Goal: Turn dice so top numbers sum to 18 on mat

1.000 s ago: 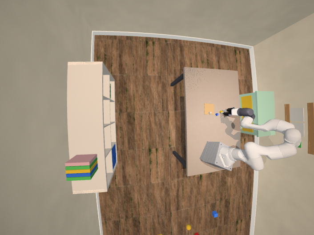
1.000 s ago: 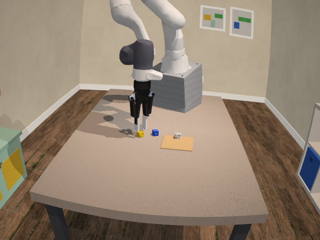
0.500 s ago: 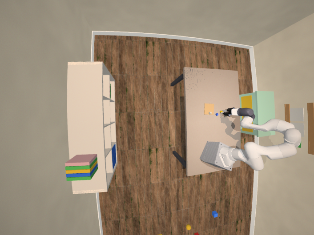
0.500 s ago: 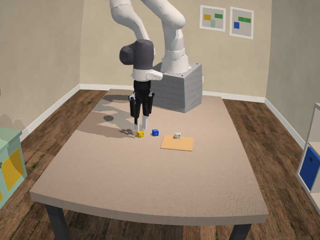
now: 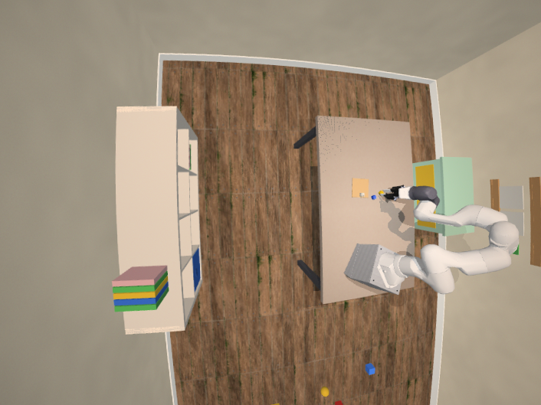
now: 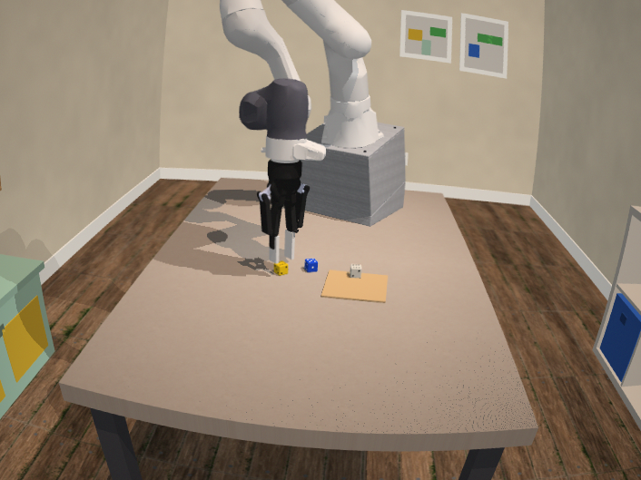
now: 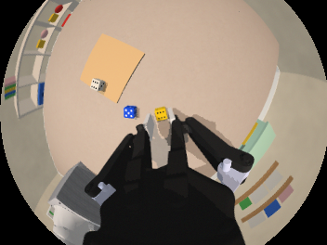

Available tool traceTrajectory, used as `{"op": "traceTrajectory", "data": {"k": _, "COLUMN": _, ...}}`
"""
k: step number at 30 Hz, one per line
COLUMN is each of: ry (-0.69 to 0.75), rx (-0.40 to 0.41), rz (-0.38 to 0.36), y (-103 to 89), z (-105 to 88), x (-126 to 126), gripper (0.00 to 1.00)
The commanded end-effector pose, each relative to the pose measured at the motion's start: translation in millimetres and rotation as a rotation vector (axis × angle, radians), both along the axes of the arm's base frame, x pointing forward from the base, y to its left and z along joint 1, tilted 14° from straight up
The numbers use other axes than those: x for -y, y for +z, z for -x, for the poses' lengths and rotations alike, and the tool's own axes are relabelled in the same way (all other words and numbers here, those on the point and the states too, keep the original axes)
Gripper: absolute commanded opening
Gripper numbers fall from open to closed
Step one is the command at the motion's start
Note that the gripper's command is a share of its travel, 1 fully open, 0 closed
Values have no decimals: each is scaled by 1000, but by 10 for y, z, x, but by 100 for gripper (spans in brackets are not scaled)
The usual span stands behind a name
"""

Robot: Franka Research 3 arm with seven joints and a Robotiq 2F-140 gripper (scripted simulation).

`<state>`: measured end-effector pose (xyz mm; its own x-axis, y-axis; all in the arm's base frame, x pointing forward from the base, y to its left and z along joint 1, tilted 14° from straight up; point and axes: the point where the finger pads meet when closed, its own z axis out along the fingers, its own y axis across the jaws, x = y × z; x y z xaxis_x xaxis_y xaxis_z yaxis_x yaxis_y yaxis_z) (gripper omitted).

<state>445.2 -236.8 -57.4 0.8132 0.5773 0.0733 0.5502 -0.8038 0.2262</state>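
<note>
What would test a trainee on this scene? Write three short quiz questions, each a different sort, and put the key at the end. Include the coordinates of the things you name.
1. True or false: the yellow die (image 5: 381, 192) (image 6: 281, 269) (image 7: 161, 114) is closer to the gripper (image 5: 386, 194) (image 6: 281, 259) (image 7: 160, 116) than the blue die (image 5: 373, 197) (image 6: 310, 265) (image 7: 130, 112) is.
2. Which die is on the mat (image 5: 359, 186) (image 6: 354, 288) (image 7: 113, 64)?
a) yellow die
b) white die (image 5: 362, 194) (image 6: 355, 271) (image 7: 97, 84)
c) blue die
3. Fill in the number: to have all three dice on the mat, ____ more must be placed there.

Key: 1. true; 2. b; 3. two
</note>
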Motion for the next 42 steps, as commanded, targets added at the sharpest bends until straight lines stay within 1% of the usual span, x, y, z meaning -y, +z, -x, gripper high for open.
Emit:
{"op": "traceTrajectory", "data": {"k": 1, "ry": -3, "rx": -1, "rz": 1, "y": -7, "z": 12, "x": 12, "gripper": 25}}
{"op": "traceTrajectory", "data": {"k": 19, "ry": -3, "rx": -1, "rz": 1, "y": -10, "z": 11, "x": 12, "gripper": 25}}
{"op": "traceTrajectory", "data": {"k": 27, "ry": -3, "rx": -1, "rz": 1, "y": -56, "z": 2, "x": 19, "gripper": 25}}
{"op": "traceTrajectory", "data": {"k": 42, "ry": -3, "rx": -1, "rz": 1, "y": -292, "z": -43, "x": 54, "gripper": 25}}
